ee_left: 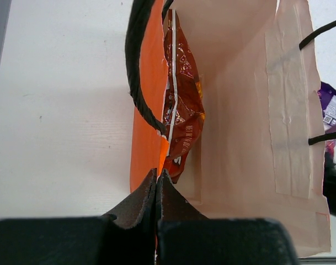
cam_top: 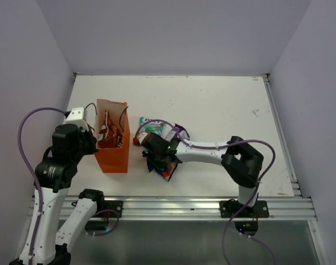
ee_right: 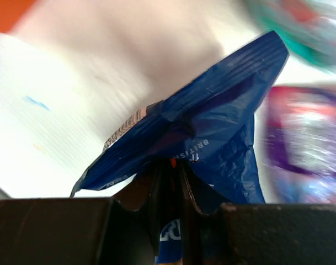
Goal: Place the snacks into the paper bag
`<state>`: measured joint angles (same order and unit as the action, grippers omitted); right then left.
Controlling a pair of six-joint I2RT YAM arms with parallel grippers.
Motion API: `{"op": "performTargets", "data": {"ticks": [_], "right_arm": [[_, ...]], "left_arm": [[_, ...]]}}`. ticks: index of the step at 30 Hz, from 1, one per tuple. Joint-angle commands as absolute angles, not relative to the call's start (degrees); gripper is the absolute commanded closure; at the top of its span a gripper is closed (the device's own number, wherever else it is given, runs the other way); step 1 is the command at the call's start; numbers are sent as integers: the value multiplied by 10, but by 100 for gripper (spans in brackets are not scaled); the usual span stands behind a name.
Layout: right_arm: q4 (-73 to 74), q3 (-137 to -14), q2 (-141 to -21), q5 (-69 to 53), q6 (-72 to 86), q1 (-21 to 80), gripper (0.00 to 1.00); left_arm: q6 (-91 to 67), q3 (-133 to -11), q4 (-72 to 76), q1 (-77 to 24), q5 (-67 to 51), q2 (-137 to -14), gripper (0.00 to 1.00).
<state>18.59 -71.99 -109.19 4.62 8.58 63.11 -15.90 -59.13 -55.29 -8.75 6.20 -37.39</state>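
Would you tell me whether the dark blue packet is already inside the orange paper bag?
No, the dark blue packet is pinched between the right arm's fingers, outside the paper bag.

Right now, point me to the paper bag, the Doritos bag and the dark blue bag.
paper bag (cam_top: 113,157): top external view, orange outer wall.
Doritos bag (ee_left: 184,110): left wrist view, red crinkled face.
dark blue bag (ee_right: 223,127): right wrist view, creased blue middle.

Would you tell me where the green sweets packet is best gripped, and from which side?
Probably its left end, from straight above: the green sweets packet lies flat on the table, long side running left-right, and that end sits clear of the purple packet.
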Motion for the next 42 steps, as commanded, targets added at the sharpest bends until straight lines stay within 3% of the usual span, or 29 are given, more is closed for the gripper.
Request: {"op": "performTargets", "data": {"ticks": [1, 5, 9, 12, 21, 26, 29, 36, 42], "right_arm": [[281, -761, -942, 153, 77, 587, 100], [308, -906, -879, 193, 24, 562, 100], [286, -1103, -921, 175, -19, 561, 100], [209, -1168, -962, 124, -20, 561, 100], [-18, -1305, -1119, -118, 167, 559, 100], [-49, -1413, -1211, -157, 259, 560, 100], [-55, -1378, -1202, -163, 277, 561, 100], [-80, -1134, -1101, -163, 309, 568, 100], [-92, -1019, -1054, -156, 320, 587, 100]], "left_arm": [[-161, -601, -534, -90, 56, -378, 100], [-159, -597, -529, -90, 47, -380, 100], [-156, -597, -527, -90, 42, -382, 100], [-155, -597, -526, -91, 40, -381, 100], [-154, -596, -526, -91, 38, -376, 100], [-154, -597, -528, -90, 42, -370, 100], [-156, -596, -528, -91, 46, -365, 100], [-156, -592, -525, -91, 46, -365, 100], [-154, -587, -518, -91, 39, -372, 100]]}}
